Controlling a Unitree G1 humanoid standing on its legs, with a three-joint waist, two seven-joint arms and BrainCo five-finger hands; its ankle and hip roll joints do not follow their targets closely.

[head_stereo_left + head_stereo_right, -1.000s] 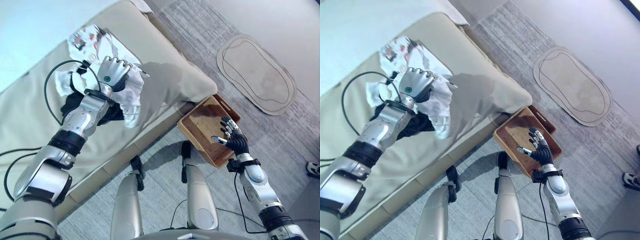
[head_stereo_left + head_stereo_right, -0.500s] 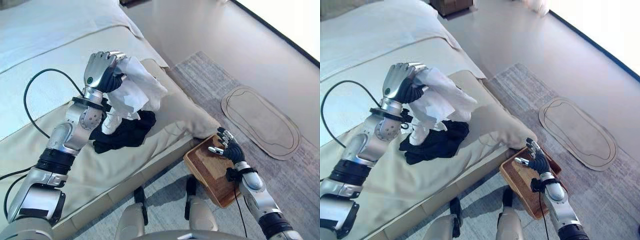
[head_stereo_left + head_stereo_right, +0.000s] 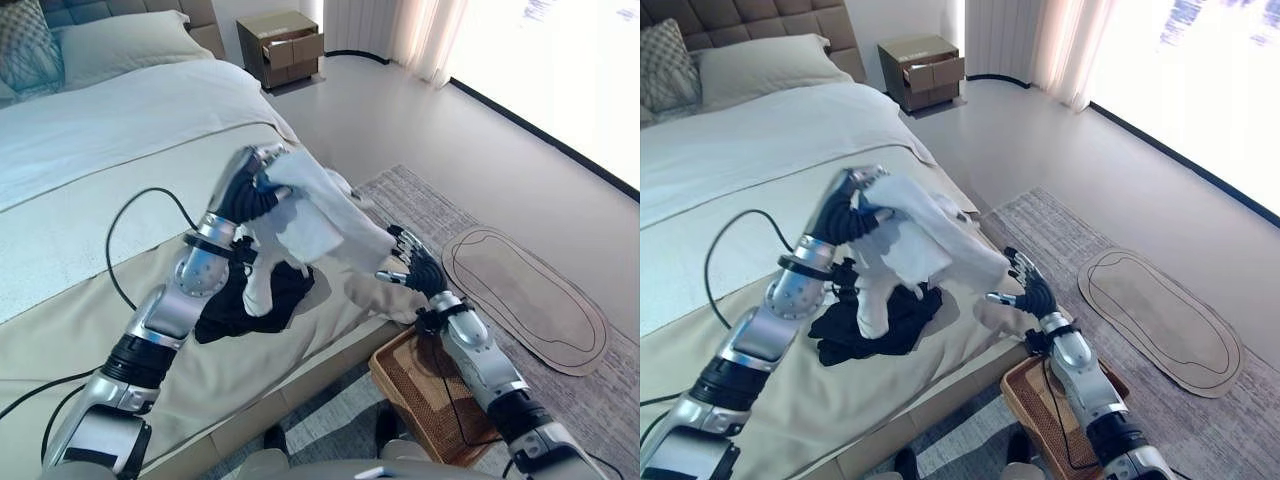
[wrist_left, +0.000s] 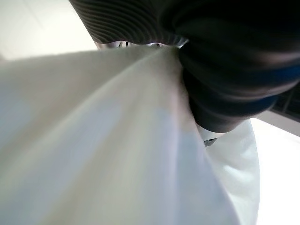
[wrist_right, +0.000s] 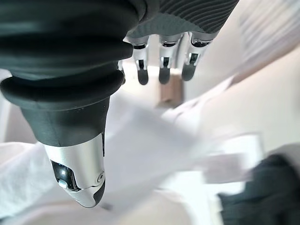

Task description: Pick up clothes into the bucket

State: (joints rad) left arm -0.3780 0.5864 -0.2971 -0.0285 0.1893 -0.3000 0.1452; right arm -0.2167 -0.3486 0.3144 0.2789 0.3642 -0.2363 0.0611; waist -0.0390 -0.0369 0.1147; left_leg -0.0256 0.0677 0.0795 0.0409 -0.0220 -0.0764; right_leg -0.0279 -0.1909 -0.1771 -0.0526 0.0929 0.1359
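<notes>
Holding a white garment (image 3: pixel 315 215) up over the bed (image 3: pixel 90 150), my left hand (image 3: pixel 250 185) has its fingers curled tight round the cloth; a black garment (image 3: pixel 250 300) lies on the beige cover below. My right hand (image 3: pixel 415 268) hovers beside the hanging cloth, fingers spread and empty; the wicker basket (image 3: pixel 420 385) sits on the floor by the bed's edge.

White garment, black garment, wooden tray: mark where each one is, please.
White garment (image 3: pixel 912 232): right eye view, on the fold hanging below the left hand.
Black garment (image 3: pixel 880 325): right eye view, middle of the heap on the bed.
Wooden tray (image 3: pixel 425 395): left eye view, woven floor.

Home bedroom: wide beige-covered bed (image 3: pixel 760 400) with grey tufted headboard (image 3: pixel 735 20), brown wooden nightstand (image 3: pixel 925 70), oval beige rug (image 3: pixel 1160 320).
</notes>
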